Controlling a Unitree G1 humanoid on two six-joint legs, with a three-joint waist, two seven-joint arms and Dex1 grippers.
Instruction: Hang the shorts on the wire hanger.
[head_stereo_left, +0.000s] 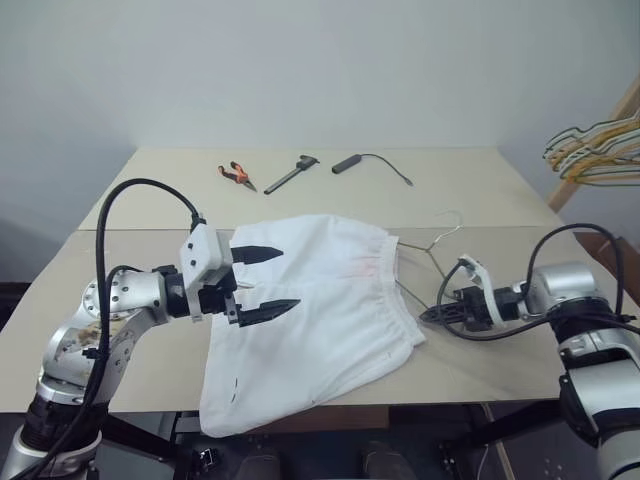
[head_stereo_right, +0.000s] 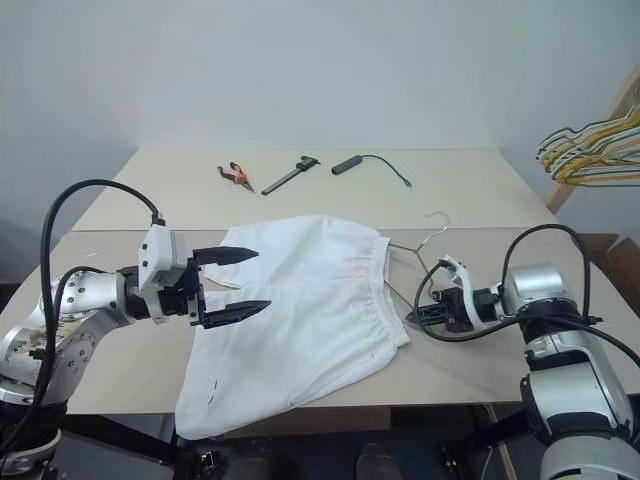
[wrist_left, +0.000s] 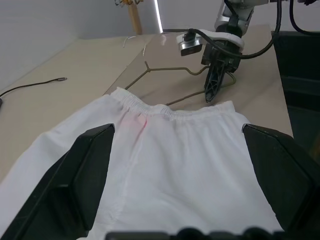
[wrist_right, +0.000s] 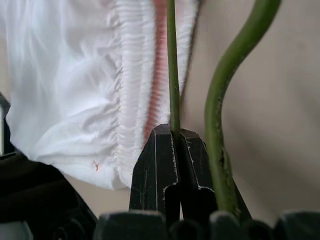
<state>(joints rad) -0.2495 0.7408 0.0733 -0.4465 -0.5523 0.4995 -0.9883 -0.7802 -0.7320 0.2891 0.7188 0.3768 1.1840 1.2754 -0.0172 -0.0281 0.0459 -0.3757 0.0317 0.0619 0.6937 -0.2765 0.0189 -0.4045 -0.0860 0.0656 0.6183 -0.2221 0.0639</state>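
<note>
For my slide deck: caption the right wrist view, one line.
Right tool shut on the wire hanger beside the waistband of the white shorts on the table.

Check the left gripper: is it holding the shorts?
No, the left gripper hovers wide open above the shorts, with nothing between its fingers.

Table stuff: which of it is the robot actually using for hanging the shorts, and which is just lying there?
In use:
shorts
wire hanger, pinched by the shut right gripper
left gripper, open above the shorts

Lying about:
pliers
black tool
black cable
</note>
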